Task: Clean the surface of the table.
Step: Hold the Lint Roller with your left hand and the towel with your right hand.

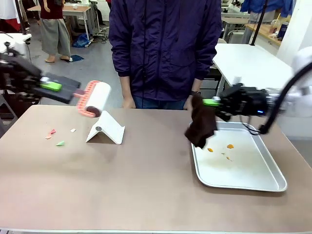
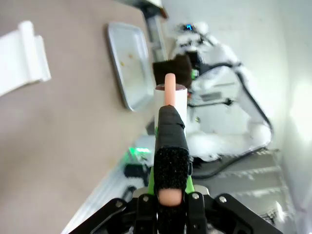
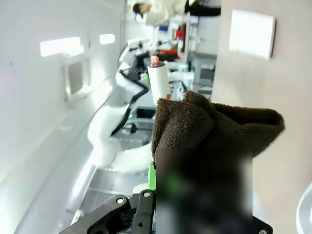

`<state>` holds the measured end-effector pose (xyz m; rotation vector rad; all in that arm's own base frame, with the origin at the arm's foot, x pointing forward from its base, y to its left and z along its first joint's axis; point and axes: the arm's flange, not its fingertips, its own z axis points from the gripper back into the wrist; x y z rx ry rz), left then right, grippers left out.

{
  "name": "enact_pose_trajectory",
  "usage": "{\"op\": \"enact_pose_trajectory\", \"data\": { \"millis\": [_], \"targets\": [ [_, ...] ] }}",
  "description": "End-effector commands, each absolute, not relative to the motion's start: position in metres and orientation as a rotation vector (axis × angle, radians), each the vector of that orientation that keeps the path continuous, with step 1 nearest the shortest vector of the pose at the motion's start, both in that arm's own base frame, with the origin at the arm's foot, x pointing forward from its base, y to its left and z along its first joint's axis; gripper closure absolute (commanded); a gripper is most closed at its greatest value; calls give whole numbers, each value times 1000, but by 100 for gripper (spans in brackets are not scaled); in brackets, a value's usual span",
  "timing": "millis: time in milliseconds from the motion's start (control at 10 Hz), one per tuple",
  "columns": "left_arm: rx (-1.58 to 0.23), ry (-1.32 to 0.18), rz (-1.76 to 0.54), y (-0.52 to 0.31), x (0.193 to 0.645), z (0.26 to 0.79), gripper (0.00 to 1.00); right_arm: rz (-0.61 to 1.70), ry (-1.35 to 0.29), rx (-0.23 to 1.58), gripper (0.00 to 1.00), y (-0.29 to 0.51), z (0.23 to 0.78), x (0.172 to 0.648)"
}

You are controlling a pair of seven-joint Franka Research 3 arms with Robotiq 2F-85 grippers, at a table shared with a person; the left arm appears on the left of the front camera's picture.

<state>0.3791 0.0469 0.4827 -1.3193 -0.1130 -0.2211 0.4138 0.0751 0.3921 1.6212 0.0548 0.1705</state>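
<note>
The taupe-brown table point(image 1: 122, 180) spans the front view. My left gripper point(image 1: 57, 87) is shut on the black-wrapped handle point(image 2: 169, 161) of a pink lint roller point(image 1: 95, 99) with a white roll, held above the table's far left. My right gripper point(image 1: 213, 103) is shut on a dark brown cloth point(image 1: 201, 123) that hangs over the left edge of the silver tray point(image 1: 265, 180). The cloth point(image 3: 214, 124) bunches up in front of the right wrist camera. Small pink, white and green scraps point(image 1: 57, 137) lie on the table at the left.
A white folded stand point(image 1: 107, 128) sits on the table right of the scraps. The tray point(image 2: 127, 63) holds orange crumbs point(image 1: 222, 148). A person in a dark purple jacket point(image 1: 163, 48) stands at the far edge, hands resting by the table.
</note>
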Motion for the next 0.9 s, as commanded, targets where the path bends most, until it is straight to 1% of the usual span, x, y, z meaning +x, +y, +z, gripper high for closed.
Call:
{"op": "enact_pose_trajectory", "data": {
  "millis": [0, 100, 300, 400, 500, 600, 700, 800],
  "targets": [
    [-1435, 18, -374, 114, 374, 471, 98, 156, 15, 1611, 100, 17, 405, 380],
    [-1435, 33, -356, 136, 369, 468, 98, 133, -45, 1641, 100, -20, 407, 362],
    [-1422, 26, -244, 188, 349, 460, 98, 44, -77, 1659, 100, -76, 407, 345],
    [-1490, -53, -225, 218, 334, 453, 98, 8, -70, 1676, 100, -108, 401, 341],
    [-1521, -92, -162, 241, 324, 442, 98, -49, -92, 1673, 100, -130, 393, 340],
    [-1595, -128, -94, 266, 311, 428, 98, -104, -86, 1700, 100, -151, 382, 339],
    [-1610, -155, 15, 285, 297, 414, 98, -106, -99, 1724, 100, -165, 373, 336],
    [-1621, -186, 81, 297, 283, 399, 98, -113, -149, 1761, 100, -177, 365, 330]
  ]
}}
